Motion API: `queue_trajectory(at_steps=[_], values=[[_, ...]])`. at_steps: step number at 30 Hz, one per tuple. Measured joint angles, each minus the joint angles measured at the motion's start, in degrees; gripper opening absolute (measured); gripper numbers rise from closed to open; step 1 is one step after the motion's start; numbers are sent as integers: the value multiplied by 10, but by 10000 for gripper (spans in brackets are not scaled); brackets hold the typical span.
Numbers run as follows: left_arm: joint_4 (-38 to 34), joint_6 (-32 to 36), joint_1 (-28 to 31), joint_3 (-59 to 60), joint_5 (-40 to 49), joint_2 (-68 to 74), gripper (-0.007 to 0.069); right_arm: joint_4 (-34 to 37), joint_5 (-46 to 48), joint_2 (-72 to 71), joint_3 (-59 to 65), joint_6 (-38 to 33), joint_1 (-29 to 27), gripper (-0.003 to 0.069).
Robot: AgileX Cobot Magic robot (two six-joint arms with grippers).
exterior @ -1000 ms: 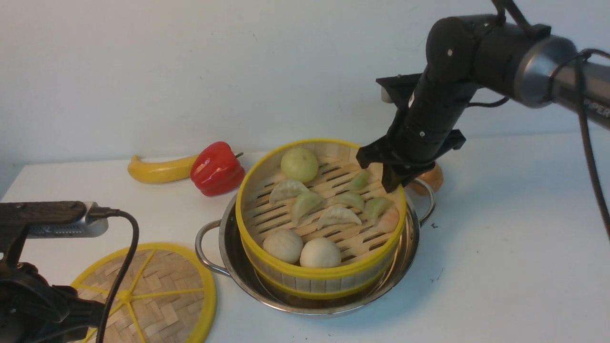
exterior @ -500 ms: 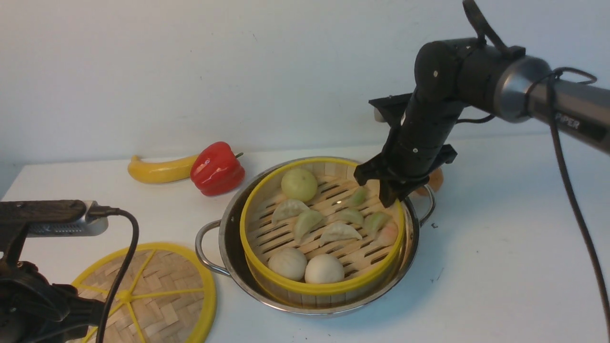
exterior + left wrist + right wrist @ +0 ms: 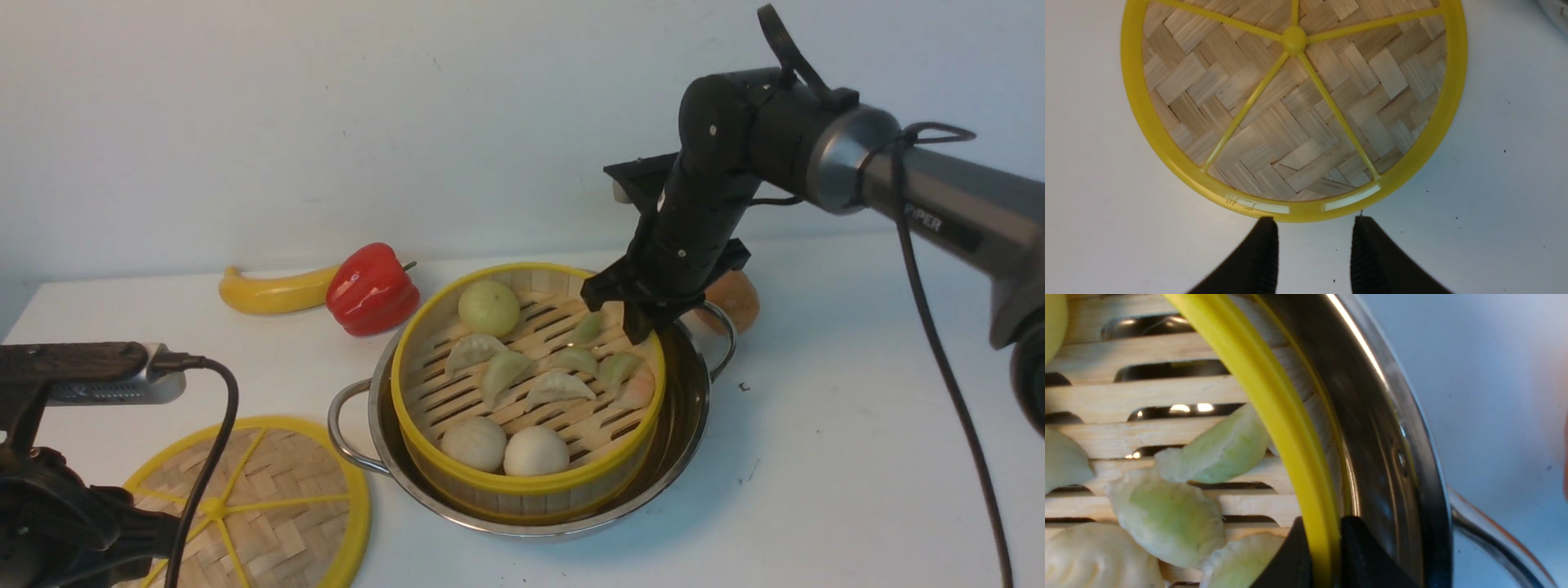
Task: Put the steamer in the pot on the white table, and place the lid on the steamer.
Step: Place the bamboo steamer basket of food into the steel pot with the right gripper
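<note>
The steamer [image 3: 522, 482], a bamboo basket with a yellow rim holding dumplings and buns, sits inside the shiny pot [image 3: 690, 408] on the white table [image 3: 857, 408], pressed toward the pot's left wall. My right gripper [image 3: 633, 322] is shut on the steamer's far right rim. In the right wrist view its fingers [image 3: 1359, 555] pinch the yellow rim [image 3: 1265, 396], with the pot wall [image 3: 1384, 428] just outside. The lid [image 3: 269, 506], a flat woven disc with yellow spokes, lies at front left. My left gripper [image 3: 1314, 222] hangs open above the table, its tips at the lid's [image 3: 1290, 122] edge.
A yellow banana [image 3: 269, 291] and a red pepper [image 3: 371, 287] lie behind the pot on the left. A brown round item [image 3: 735, 298] sits right behind the pot's right handle [image 3: 722, 347]. My left arm [image 3: 57, 523] fills the front left corner.
The right gripper lowered the tilted steamer down into the pot, then shifted left with it. The pot slid slightly left. The left arm and the lid stayed put.
</note>
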Motion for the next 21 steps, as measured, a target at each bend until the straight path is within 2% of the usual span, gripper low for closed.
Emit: queue_trajectory(at_steps=[15,21], values=[[1,0,0,0,0,0,242,-4,0,11,0,3,0,73],[1,0,0,0,0,0,242,-9,0,11,0,4,0,95]])
